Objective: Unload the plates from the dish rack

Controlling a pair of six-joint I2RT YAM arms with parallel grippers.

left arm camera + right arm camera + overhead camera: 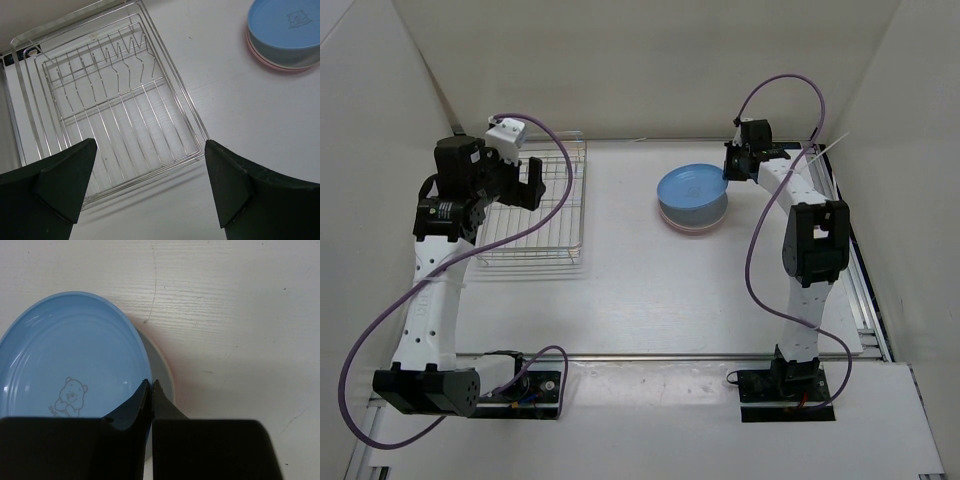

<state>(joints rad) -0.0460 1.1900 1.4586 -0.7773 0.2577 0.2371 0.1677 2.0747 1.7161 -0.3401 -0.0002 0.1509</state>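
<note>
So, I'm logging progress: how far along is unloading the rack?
Nearly done. The rack is bare; two plates sit stacked on the table, blue plate held tilted over them. The right jaws pinch its rim; letting go is left.

pink plate [258, 56]: only a rim sliver under blue plate [692, 186] | cream plate [162, 375]: likewise, perhaps an edge only | dish rack [535, 225]: left side behind left arm [450, 215] | blue plate centre mark: too small from above
</note>
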